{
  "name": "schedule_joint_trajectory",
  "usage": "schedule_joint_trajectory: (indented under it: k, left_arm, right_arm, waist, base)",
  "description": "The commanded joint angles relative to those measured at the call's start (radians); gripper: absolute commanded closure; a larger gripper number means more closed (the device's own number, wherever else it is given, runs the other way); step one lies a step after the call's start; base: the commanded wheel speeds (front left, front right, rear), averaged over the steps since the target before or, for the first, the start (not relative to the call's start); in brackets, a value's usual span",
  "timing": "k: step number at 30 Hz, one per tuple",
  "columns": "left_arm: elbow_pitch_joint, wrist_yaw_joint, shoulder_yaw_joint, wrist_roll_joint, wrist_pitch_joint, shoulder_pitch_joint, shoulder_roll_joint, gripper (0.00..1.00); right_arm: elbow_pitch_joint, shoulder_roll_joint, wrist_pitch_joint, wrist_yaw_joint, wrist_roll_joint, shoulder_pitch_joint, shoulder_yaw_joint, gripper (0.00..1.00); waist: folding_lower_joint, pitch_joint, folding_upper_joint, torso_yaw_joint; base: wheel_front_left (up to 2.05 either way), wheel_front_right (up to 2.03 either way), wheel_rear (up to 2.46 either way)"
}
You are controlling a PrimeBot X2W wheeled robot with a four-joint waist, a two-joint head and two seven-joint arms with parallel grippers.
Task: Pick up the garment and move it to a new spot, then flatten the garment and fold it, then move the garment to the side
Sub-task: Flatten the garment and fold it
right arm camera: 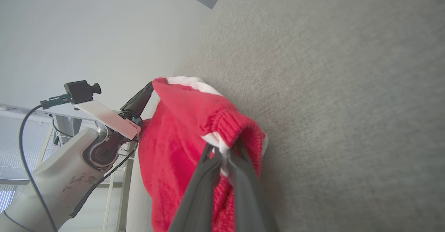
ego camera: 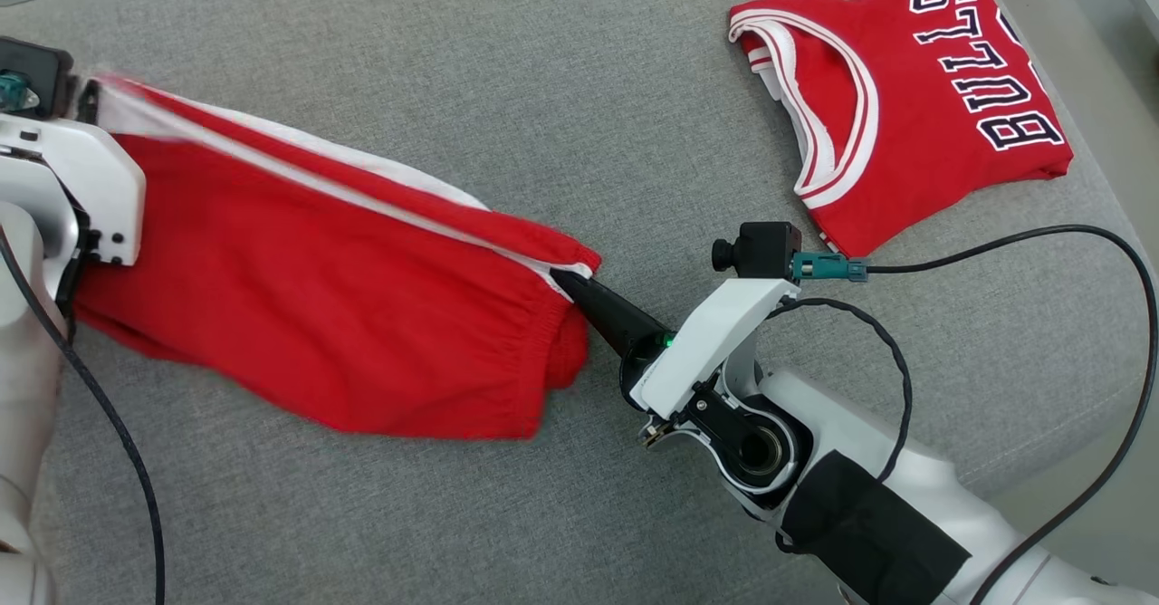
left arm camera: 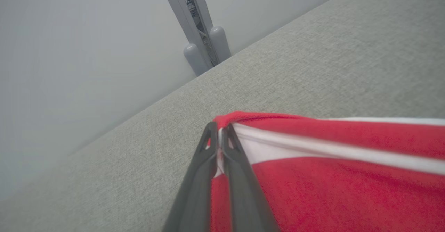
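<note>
Shorts [ego camera: 317,315], one red white-striped pair, are held stretched over the grey cushion [ego camera: 543,89] at left, clamped between the left end effector [left arm camera: 218,129] and the right end effector [ego camera: 566,279]. One red jersey [ego camera: 914,116], lettered "BULLS", is laid far right.

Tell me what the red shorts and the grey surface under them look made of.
Red shorts: soft knit cloth, probably cotton or a blend, matte; the gathered waistband shows ribbed stitches and the cloth sags in folds. Grey surface: woven upholstery fabric, matte, with a fine heathered weave; likely padded.
</note>
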Motion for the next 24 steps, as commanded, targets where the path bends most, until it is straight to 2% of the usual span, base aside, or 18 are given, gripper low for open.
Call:
schedule_joint_trajectory:
  k: [1,2,3,4,5,14,24]
  left_arm:
    - [0.005,0.012,0.001,0.001,-0.005,-0.015,0.020,0.37]
    - [0.006,0.015,-0.002,0.001,-0.008,-0.012,0.016,0.00]
    - [0.006,0.017,-0.004,0.000,-0.007,-0.010,0.011,0.00]
    - [0.006,0.024,-0.005,-0.001,-0.007,-0.009,0.010,0.00]
    - [0.006,0.030,-0.007,0.000,-0.007,-0.008,0.011,0.00]
    - [0.010,0.050,-0.012,-0.018,-0.029,0.020,0.006,0.00]
    - [0.011,0.047,-0.005,-0.052,-0.072,0.093,-0.032,0.00]
  right_arm:
    - [0.012,-0.012,0.008,-0.001,0.007,0.000,0.003,1.00]
    - [0.014,-0.010,0.015,-0.001,0.010,0.001,0.006,1.00]
    - [0.016,-0.008,0.023,-0.001,0.019,0.004,0.004,0.81]
    - [0.016,-0.007,0.025,-0.001,0.027,0.007,-0.004,0.33]
    - [0.015,-0.006,0.038,-0.001,0.045,0.014,-0.011,0.00]
    - [0.028,-0.003,0.028,-0.001,0.038,0.019,-0.046,0.00]
    - [0.058,-0.058,-0.013,-0.001,-0.036,0.029,-0.021,0.00]
  waist:
    - [0.0000,0.001,0.0000,0.001]
    - [0.0000,0.001,0.0000,0.001]
    - [0.0000,0.001,0.0000,0.001]
    - [0.0000,0.001,0.0000,0.002]
    - [0.0000,0.000,0.0000,0.003]
    - [0.0000,-0.026,0.0000,0.017]
    - [0.0000,-0.125,0.0000,0.056]
  base:
    - [0.00,0.00,0.00]
    - [0.00,0.00,0.00]
    - [0.00,0.00,0.00]
    - [0.00,0.00,0.00]
    - [0.00,0.00,0.00]
    - [0.00,0.00,0.00]
    - [0.00,0.00,0.00]
